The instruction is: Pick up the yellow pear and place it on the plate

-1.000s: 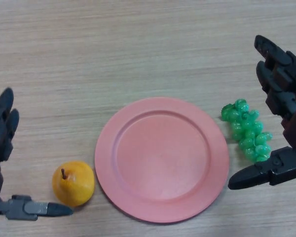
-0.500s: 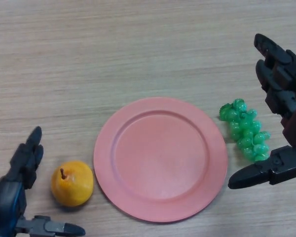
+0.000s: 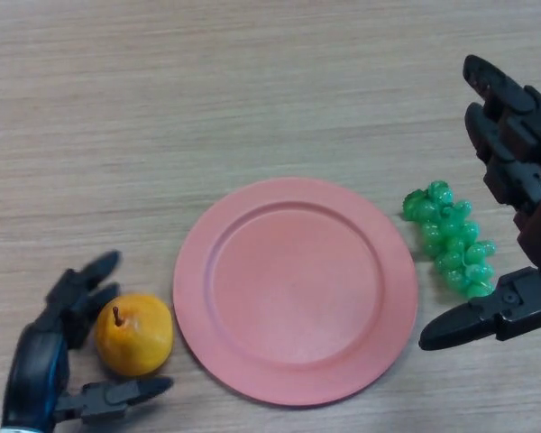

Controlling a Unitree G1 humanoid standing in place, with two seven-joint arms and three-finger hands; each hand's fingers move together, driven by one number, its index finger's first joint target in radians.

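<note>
The yellow pear (image 3: 134, 335) with a brown stem lies on the wooden table, just left of the pink plate (image 3: 296, 289). The plate holds nothing. My left hand (image 3: 47, 370) is at the pear's left side, fingers behind it and thumb in front of it, spread around it and open; I cannot tell whether they touch it. My right hand (image 3: 523, 180) is open at the right edge of the view, idle, with its thumb low beside the plate's right rim.
A bunch of green grapes (image 3: 451, 238) lies on the table between the plate's right rim and my right hand. The wooden table (image 3: 252, 90) stretches bare behind the plate.
My left hand has swung in from the left edge toward the pear and now brackets it with fingers and thumb. The pear, plate, grapes and right hand have stayed put.
</note>
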